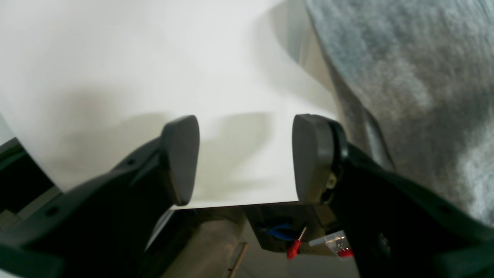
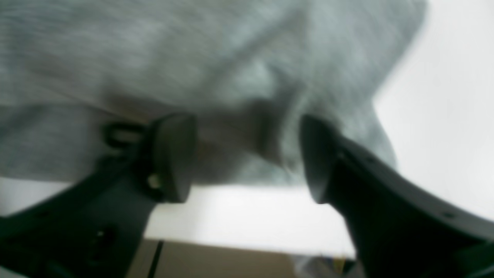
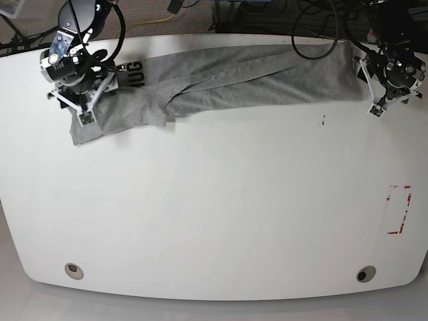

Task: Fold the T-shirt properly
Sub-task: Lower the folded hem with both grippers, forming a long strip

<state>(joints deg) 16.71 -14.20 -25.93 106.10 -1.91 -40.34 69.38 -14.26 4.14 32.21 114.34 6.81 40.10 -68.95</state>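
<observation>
The light grey T-shirt lies stretched along the table's far edge, bunched at its left end, where part of the black lettering shows. My right gripper is at that bunched left end. In the right wrist view it is open, with the blurred shirt cloth and a fold ridge just beyond its fingers. My left gripper is at the shirt's right end. In the left wrist view it is open and empty over bare white table, with the shirt just to its right.
The white table has a red tape rectangle at the right, two round holes near the front edge and a small black mark. Cables hang behind the far edge. Small red-tipped parts lie below the table edge.
</observation>
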